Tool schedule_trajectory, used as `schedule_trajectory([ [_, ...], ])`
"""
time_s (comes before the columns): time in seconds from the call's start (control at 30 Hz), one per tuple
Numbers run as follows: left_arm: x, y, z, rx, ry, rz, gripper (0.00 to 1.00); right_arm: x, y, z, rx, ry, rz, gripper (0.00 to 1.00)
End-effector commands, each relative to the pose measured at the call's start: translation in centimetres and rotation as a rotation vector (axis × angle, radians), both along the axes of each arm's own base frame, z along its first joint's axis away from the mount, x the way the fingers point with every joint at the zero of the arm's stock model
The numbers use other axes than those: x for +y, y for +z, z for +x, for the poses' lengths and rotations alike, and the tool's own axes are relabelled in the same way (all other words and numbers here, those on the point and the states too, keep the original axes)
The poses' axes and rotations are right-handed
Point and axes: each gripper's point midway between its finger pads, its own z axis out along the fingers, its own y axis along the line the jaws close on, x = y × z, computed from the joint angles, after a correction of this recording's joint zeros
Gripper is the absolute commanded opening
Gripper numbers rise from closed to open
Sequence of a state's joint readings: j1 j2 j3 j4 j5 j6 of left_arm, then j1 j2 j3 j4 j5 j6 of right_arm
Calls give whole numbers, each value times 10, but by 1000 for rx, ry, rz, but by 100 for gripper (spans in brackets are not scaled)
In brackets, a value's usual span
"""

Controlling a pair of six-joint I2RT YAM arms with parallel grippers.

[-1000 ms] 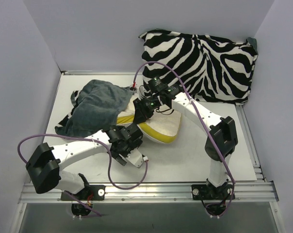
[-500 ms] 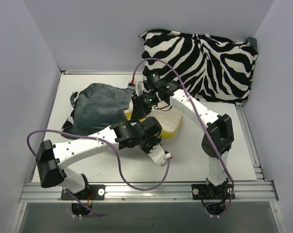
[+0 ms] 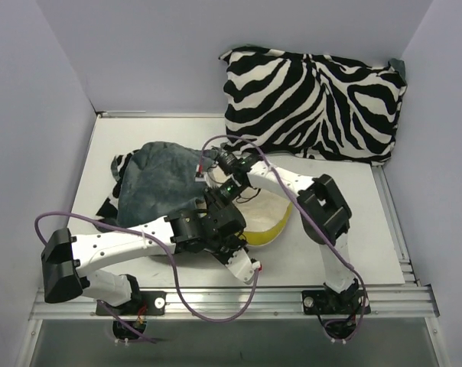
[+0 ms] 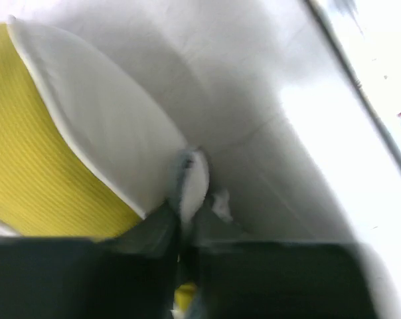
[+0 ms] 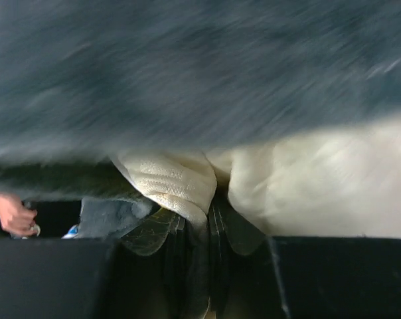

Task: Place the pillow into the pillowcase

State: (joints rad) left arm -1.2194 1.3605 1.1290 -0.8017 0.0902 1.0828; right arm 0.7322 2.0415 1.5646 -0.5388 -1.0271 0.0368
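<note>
While your left hand [image 4: 187, 196] pinches the pillowcase [image 3: 273, 215] by its edge, beside the pillow, your right hand [image 5: 199, 211] nips quilted cream cloth at the pillowcase mouth, likely to feed that end inside. Most of the pillow lies outside the pillowcase, on the tabletop [image 3: 372, 229].

Cream-yellow quilted pillow [image 3: 270, 219] lying flat, left end under rumpled grey-teal plush pillowcase [image 3: 158, 183], zebra print showing at its left edge
</note>
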Motion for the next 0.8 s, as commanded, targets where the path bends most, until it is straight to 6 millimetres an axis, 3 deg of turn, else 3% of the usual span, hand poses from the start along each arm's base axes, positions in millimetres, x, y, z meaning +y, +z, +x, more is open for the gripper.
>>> schedule_trajectory([
  [0.0,-51,70,-29,61,-53,-322,30,-5,-63,-20,79,31,-103,0],
  [0.07,-52,111,-29,120,35,-424,50,-14,-79,-24,120,8,-148,0],
  [0.1,-44,132,-23,131,74,-478,57,-13,-79,-20,101,-8,-133,0],
  [0.17,-32,166,-20,209,157,-565,69,-18,-80,-18,101,-36,-141,17],
  [0.27,-1,201,9,243,353,-655,75,-18,-53,-12,53,-58,-102,46],
  [0.33,23,205,39,272,540,-677,77,-24,-14,2,-17,-94,-36,64],
  [0.37,32,215,52,265,599,-706,77,-28,3,9,-53,-106,-5,68],
  [0.4,39,212,64,273,665,-709,78,-38,34,28,-113,-156,39,72],
  [0.43,56,212,87,284,777,-732,78,-44,49,42,-145,-191,59,77],
  [0.5,67,202,110,326,881,-732,78,-61,66,73,-215,-287,49,82],
  [0.53,74,197,120,376,952,-740,78,-76,78,104,-290,-358,37,87],
  [0.6,87,186,146,450,1058,-740,78,-108,53,146,-421,-444,-145,90],
  [0.63,89,181,153,464,1080,-734,79,-120,59,169,-484,-466,-177,91],
  [0.67,92,177,160,476,1103,-729,80,-125,57,181,-507,-459,-210,92],
  [0.7,90,171,169,490,1124,-715,80,-138,26,183,-471,-417,-323,98],
  [0.73,89,168,175,486,1130,-706,84,-140,33,196,-500,-411,-335,100],
  [0.77,89,163,182,479,1144,-688,84,-143,22,195,-481,-384,-367,100],
])
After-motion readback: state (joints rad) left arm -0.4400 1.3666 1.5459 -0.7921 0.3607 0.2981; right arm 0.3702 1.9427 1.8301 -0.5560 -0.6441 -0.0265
